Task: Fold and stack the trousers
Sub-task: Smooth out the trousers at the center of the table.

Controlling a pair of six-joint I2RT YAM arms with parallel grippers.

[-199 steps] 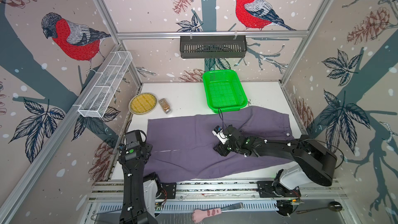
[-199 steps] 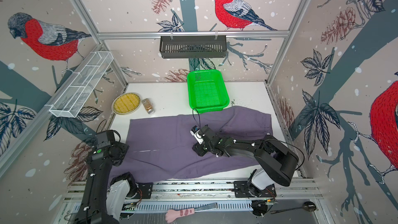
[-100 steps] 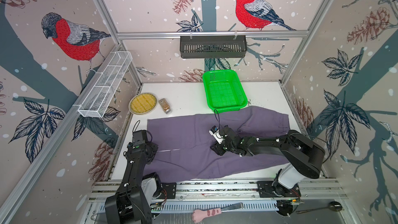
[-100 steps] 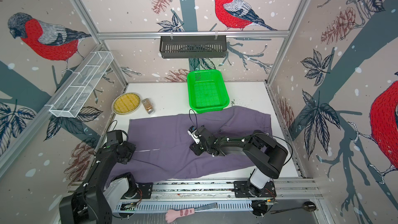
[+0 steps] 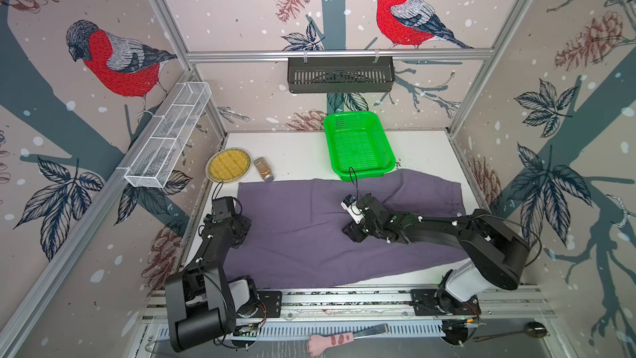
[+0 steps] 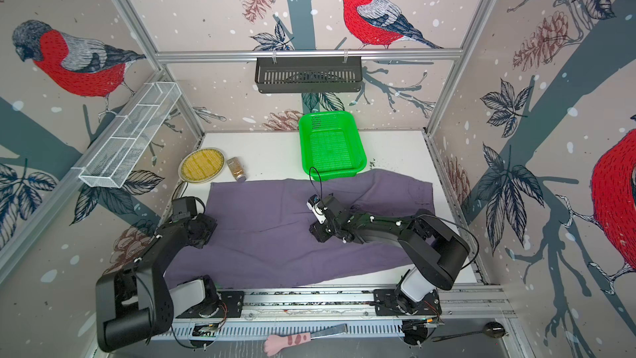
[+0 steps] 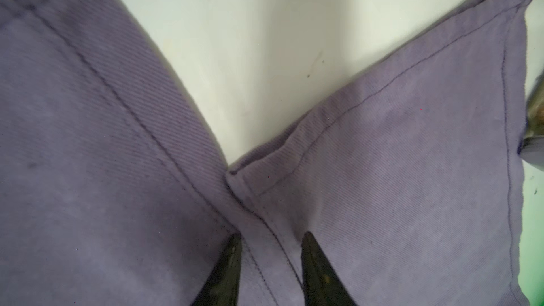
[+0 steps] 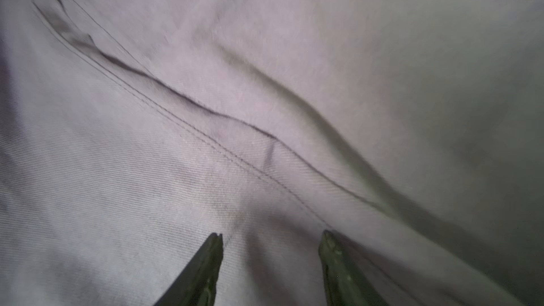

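The white table [image 5: 296,146] carries the trousers [image 5: 303,235], spread flat and unfolded, their far edge touching the near rim of the green basket [image 5: 364,173]. The left arm has just swung in over the leg ends, well to the robot's left of the basket. The left gripper [image 7: 270,239] has narrowed, but its jaws stand apart, straddling a stitched seam [image 7: 135,119] without pinching it. The right gripper [image 8: 272,236], nearer the robot than the basket, is spread over mid-cloth. Both appear to be setting up the first fold.
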